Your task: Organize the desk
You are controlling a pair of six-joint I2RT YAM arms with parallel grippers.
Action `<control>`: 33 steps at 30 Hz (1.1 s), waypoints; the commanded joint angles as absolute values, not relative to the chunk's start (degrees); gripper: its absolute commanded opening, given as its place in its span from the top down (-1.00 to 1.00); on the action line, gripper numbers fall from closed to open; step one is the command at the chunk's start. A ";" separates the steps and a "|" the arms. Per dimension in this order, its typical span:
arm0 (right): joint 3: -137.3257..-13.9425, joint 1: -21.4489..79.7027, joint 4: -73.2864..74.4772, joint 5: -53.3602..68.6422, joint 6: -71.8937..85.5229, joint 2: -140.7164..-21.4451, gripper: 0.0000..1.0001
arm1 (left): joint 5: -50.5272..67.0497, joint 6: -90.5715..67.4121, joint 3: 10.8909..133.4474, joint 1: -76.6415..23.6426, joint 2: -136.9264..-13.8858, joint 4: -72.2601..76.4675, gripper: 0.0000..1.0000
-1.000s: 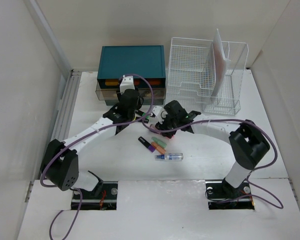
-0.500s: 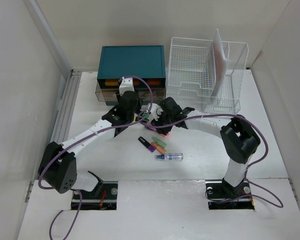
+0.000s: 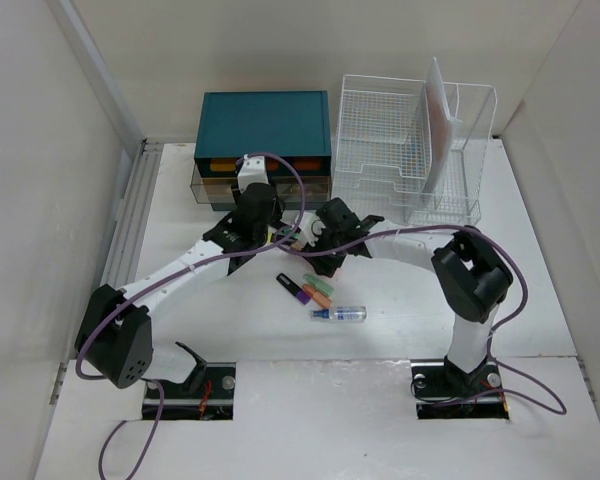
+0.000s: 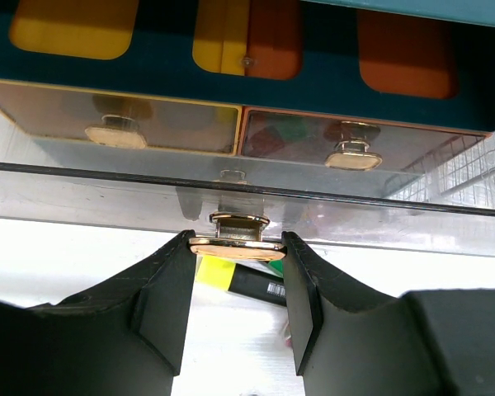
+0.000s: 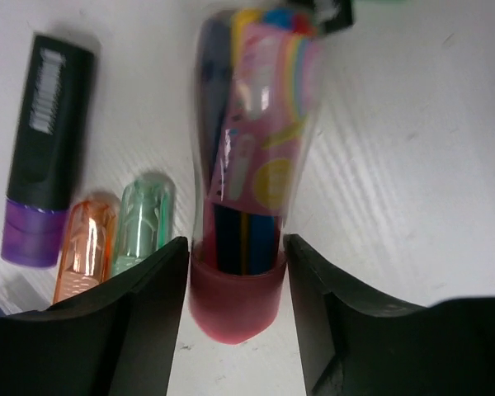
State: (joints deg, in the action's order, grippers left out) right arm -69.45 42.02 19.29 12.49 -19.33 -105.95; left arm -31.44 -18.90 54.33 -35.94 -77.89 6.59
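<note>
Table (image 3: 540, 270): matte white and flat, spreading in front of and to both sides of the teal drawer chest (image 3: 265, 125), which stands at its far edge
Step in hand: likely stowing loose pens in the chest, with one arm on a drawer and the other about to grasp a pack
Left tool (image 4: 236, 257): pinching the gold handle (image 4: 238, 246) of the chest's lowest clear drawer (image 4: 107, 198)
Right tool (image 5: 235, 276): open around a pen tube (image 5: 247, 157), just in front of the chest
Next move: probably a straight pull away from the chest to open a gap wide enough for the tube, then a drop from above
Handle: small polished metal knob, slippery, thin lip to grip
Drawer front: glossy see-through plastic
Pen tube: clear rounded sleeve, pink printed label, dark red cap at the end between the fingers
Loose markers (image 3: 310, 290): stubby plastic barrels in purple, orange and green, lying in front of the chest
</note>
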 commanded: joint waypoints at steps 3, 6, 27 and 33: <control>-68.20 42.19 24.17 13.97 -18.72 -107.06 -0.14 | -33.13 -19.25 54.05 -35.86 -74.27 8.53 0.69; -68.20 42.19 24.17 13.97 -18.72 -107.75 -0.14 | -33.13 -19.25 54.05 -35.86 -74.27 8.53 0.69; -66.09 42.19 27.85 9.40 -16.96 -89.05 1.00 | -34.19 -20.83 52.47 -37.53 -72.69 7.38 0.69; -66.62 42.19 31.63 11.24 -15.91 -82.10 1.00 | -34.72 -21.36 51.33 -38.06 -72.16 6.86 0.69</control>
State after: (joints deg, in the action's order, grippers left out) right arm -65.78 42.02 30.04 10.09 -17.17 -85.84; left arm -32.93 -20.14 52.36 -37.71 -75.55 5.72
